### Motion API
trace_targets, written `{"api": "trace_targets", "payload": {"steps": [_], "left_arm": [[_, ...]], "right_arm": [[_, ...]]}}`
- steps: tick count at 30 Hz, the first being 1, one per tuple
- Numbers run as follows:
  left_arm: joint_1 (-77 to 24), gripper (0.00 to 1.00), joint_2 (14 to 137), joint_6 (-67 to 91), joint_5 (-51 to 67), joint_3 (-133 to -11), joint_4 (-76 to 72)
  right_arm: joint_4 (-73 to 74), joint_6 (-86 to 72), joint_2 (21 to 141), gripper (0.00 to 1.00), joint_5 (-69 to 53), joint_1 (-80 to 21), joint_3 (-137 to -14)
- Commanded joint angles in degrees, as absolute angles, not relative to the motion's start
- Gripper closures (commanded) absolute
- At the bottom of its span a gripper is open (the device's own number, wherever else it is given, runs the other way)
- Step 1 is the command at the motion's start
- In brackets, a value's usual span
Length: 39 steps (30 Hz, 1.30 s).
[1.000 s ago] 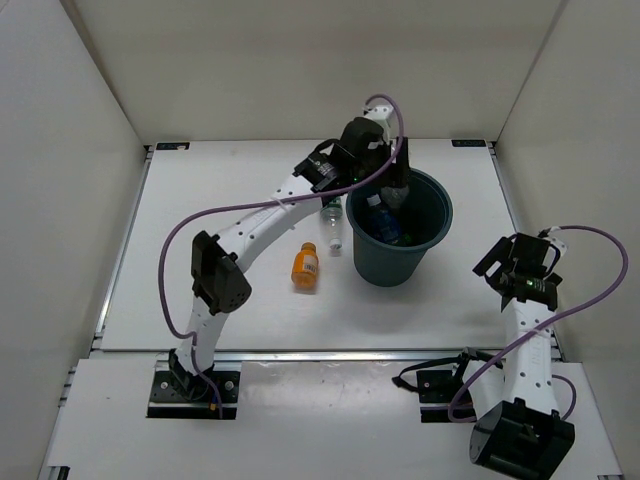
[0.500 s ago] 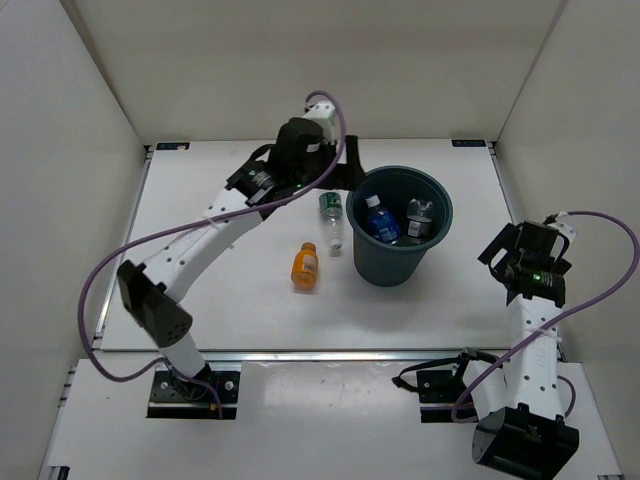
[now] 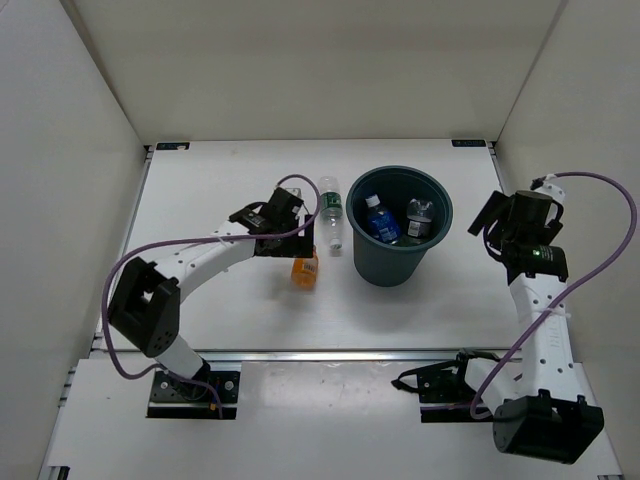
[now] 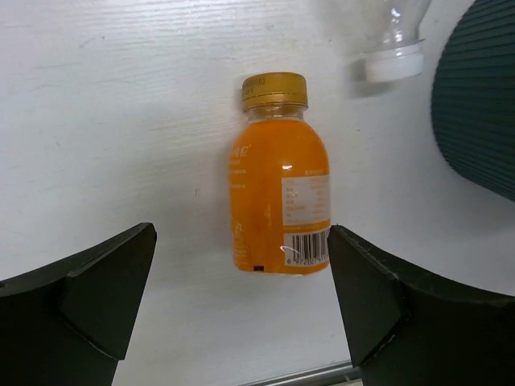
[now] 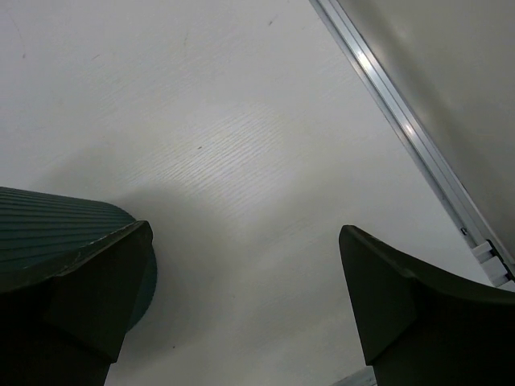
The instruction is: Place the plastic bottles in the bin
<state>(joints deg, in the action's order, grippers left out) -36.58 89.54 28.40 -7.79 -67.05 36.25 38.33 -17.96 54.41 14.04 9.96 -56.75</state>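
Left end effector (image 4: 241,237) poised over the orange bottle (image 4: 278,197), left of the bin (image 3: 385,270)

Its fingers are spread wide on either side of the bottle, which lies flat on the bench (image 3: 200,200), near the bin. A clear bottle (image 3: 329,212) lies closer to the bin; two more bottles (image 3: 378,218) sit inside it. The right end effector (image 5: 245,233), right of the bin, is also spread and empty. Likely risks: the round bottle rolls or squirts out if pinched off-centre, fingertips jam against the bench, or the lift clips the bin's rim.
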Motion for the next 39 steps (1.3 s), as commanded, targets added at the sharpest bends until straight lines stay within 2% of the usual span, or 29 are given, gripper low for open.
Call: {"api": "trace_targets", "payload": {"steps": [1, 8, 14, 17, 19, 22, 25, 29, 32, 39], "left_arm": [[-37.5, 0.01, 91.0, 29.1, -8.7, -67.1, 34.7], [-39.3, 0.02, 97.4, 29.7, -8.2, -67.2, 30.7], [-39.6, 0.12, 102.7, 30.1, -6.2, -69.4, 31.1], [-40.2, 0.31, 104.1, 30.5, -6.9, -70.4, 32.2], [-39.8, 0.51, 104.0, 30.3, -7.1, -71.0, 32.6], [-39.1, 0.63, 101.2, 31.0, -7.9, -71.7, 31.0], [-38.3, 0.66, 97.8, 30.8, -9.5, -76.8, 33.3], [-39.7, 0.61, 91.9, 28.0, -14.7, -86.6, 34.9], [-42.3, 0.59, 90.5, 26.3, -13.6, -93.5, 28.8], [-48.2, 0.57, 101.7, 24.5, -9.9, -112.0, 29.6]], "right_arm": [[36.4, -18.0, 55.6, 0.01, 12.7, 9.4, -58.3], [37.0, -19.5, 54.3, 0.01, 8.7, 12.9, -50.9], [39.7, -19.7, 48.9, 0.01, 9.0, 17.5, -45.3], [41.8, -19.2, 46.2, 0.01, 9.6, 19.4, -43.5], [42.4, -19.4, 44.9, 0.0, 9.1, 20.5, -42.3], [43.3, -19.6, 43.3, 0.01, 8.9, 20.7, -41.2], [43.4, -19.7, 42.9, 0.0, 9.4, 20.8, -41.9], [42.6, -19.1, 43.3, 0.01, 8.9, 21.6, -41.6], [39.3, -19.8, 42.0, 0.01, 5.2, 20.7, -37.8], [35.9, -19.4, 42.1, 0.01, 2.3, 19.2, -37.9]]}}
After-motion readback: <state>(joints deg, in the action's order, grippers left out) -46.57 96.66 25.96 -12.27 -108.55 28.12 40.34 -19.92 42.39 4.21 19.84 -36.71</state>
